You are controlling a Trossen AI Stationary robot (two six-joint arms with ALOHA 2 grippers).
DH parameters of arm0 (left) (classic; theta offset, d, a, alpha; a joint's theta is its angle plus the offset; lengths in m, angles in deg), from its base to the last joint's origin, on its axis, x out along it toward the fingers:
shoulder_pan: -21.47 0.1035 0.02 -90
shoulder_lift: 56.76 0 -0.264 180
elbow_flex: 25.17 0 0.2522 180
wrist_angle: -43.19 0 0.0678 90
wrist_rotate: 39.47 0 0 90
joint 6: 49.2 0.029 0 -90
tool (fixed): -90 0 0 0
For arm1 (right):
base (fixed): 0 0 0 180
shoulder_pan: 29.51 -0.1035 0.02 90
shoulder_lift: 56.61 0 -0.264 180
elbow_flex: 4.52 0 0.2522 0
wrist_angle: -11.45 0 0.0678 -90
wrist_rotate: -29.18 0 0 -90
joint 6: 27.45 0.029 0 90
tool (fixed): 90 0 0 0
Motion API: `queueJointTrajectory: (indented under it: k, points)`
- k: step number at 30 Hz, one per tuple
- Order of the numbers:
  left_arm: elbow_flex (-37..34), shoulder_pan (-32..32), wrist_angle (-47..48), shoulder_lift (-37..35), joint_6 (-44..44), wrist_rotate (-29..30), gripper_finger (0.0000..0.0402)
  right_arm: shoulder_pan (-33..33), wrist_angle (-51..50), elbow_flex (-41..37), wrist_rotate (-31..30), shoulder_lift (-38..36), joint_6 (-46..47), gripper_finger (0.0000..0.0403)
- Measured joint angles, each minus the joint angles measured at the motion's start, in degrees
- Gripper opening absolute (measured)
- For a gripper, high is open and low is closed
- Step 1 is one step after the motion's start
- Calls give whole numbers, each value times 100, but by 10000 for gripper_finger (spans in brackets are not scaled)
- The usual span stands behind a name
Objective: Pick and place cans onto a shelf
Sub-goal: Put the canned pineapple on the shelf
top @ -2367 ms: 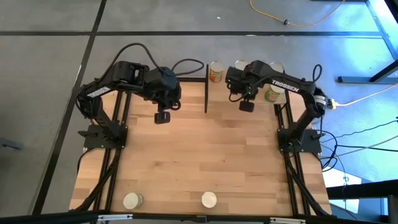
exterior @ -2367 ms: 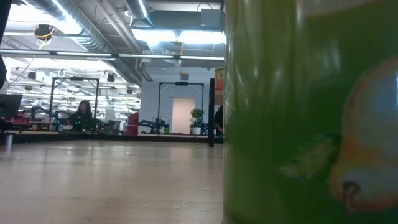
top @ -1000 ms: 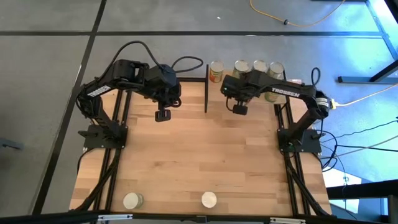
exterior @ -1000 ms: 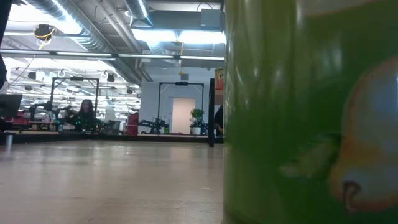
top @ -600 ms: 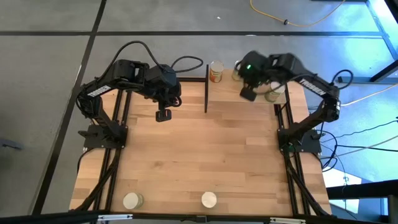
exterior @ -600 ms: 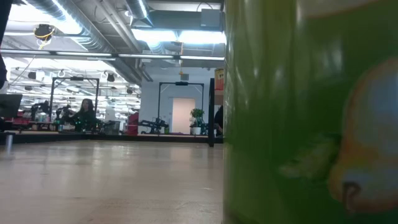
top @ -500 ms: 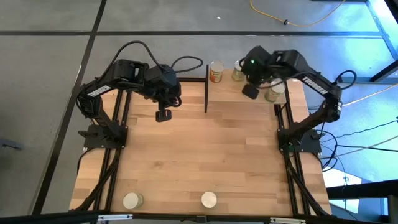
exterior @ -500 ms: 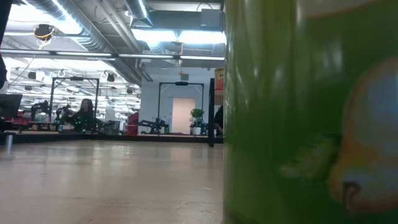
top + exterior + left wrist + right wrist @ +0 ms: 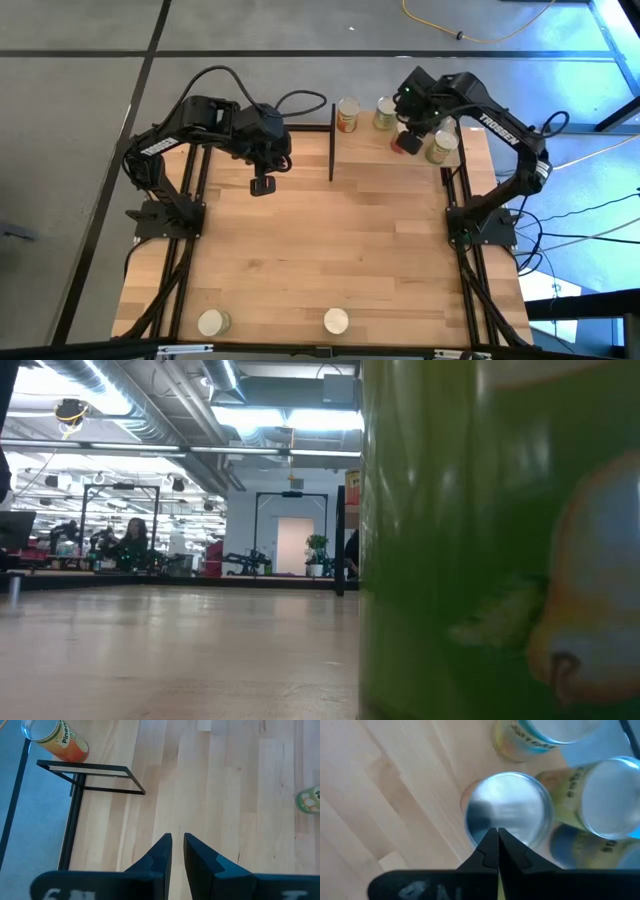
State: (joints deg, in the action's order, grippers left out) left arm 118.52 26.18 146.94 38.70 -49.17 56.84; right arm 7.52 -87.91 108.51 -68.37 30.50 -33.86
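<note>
1. My right gripper (image 9: 407, 143) has swung back over the shelf (image 9: 370, 150), fingers shut, holding nothing.
2. It hangs above the shelf's cans (image 9: 509, 815).
3. Left gripper (image 9: 261, 186) waits, slightly parted, empty.

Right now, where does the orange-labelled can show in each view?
High view: orange-labelled can at the table's far edge, beside the black shelf frame.
Low view: not in it.
Left wrist view: can just beyond the frame.
Right wrist view: not identifiable.
Shared landmark: the frame.
</note>
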Motion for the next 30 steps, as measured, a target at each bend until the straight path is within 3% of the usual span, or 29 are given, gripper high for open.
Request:
queueJointTrajectory:
  k: [14, 30]
  points:
    - [0, 0, 0, 0, 48, 0, 41, 86, 124, -311, 27, 2, -158, 0]
    - [0, 0, 0, 0, 52, 0, 41, 219, -402, -304, 11, -4, -289, 0]
